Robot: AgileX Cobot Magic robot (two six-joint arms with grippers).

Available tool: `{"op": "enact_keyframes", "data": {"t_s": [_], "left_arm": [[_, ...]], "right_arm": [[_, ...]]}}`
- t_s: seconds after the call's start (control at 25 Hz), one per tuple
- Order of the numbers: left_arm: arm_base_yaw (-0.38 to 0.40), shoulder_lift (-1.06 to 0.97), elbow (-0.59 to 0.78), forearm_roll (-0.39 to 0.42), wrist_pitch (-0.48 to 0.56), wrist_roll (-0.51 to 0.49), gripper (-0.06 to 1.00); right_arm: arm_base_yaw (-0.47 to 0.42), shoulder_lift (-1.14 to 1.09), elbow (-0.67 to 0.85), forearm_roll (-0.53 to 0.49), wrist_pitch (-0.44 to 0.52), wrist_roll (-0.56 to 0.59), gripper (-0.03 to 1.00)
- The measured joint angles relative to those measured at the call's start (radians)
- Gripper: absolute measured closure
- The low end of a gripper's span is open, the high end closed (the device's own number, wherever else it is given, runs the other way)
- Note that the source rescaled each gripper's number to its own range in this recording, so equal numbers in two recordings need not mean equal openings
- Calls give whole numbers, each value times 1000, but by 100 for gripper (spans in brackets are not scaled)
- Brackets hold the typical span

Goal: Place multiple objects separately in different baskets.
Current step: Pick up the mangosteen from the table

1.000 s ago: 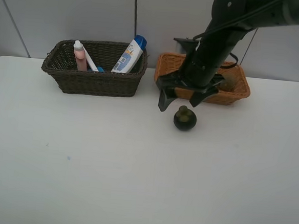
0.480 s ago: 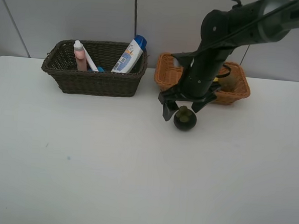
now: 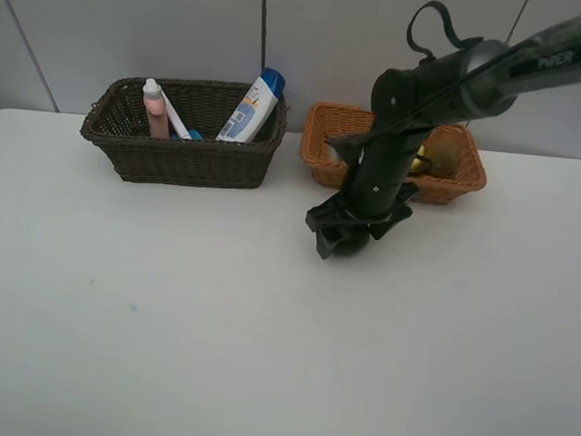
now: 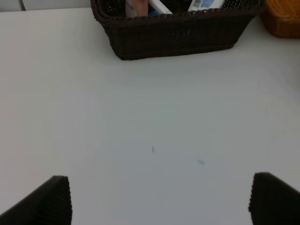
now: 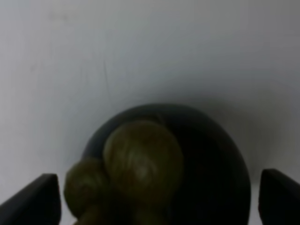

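- The right pincer point(image 3: 347, 232) is spread wide, one finger on each side of the round, dark mangosteen point(image 5: 164, 173) on the smooth white desk point(image 3: 164, 319).
- The mangosteen sits at 7 o'clock from the woven orange-tan basket point(image 3: 325, 151).
- The dark brown wicker basket point(image 3: 185, 156) holds a pink bottle point(image 3: 156, 111).
- The left pincer point(image 4: 159, 199) is wide apart and holds nothing.

A white table point(image 3: 164, 319) carries two wicker baskets along its far edge. The dark brown basket point(image 3: 180, 155) sits on the left and holds a pink bottle point(image 3: 155, 109), a white pen point(image 3: 176, 118) leaning beside it, and a blue-capped white bottle point(image 3: 252, 106) propped against the right end. Just to its right stands the light orange-tan basket point(image 3: 325, 146) (partly hidden by the arm), with something yellow showing inside. The right gripper point(image 3: 353, 228) is lowered just in front of that basket, its dark fingers spread around the dark mangosteen point(image 3: 348, 244), which is mostly covered.
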Motion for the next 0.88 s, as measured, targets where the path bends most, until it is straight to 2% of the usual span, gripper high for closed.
{"op": "enact_keyframes", "data": {"t_s": [0.48, 0.52, 0.6, 0.68, 0.72, 0.88], "left_arm": [[0, 0, 0, 0, 0, 0, -5], [0, 0, 0, 0, 0, 0, -5], [0, 0, 0, 0, 0, 0, -5], [0, 0, 0, 0, 0, 0, -5], [0, 0, 0, 0, 0, 0, -5], [0, 0, 0, 0, 0, 0, -5]], "right_arm": [[0, 36, -4, -7, -19, 4, -3], [0, 36, -4, -9, -17, 4, 0], [0, 38, -6, -19, -13, 4, 17], [0, 39, -7, -35, -10, -7, 54], [0, 41, -9, -42, -8, -14, 67], [0, 41, -12, -44, 4, -36, 67]]}}
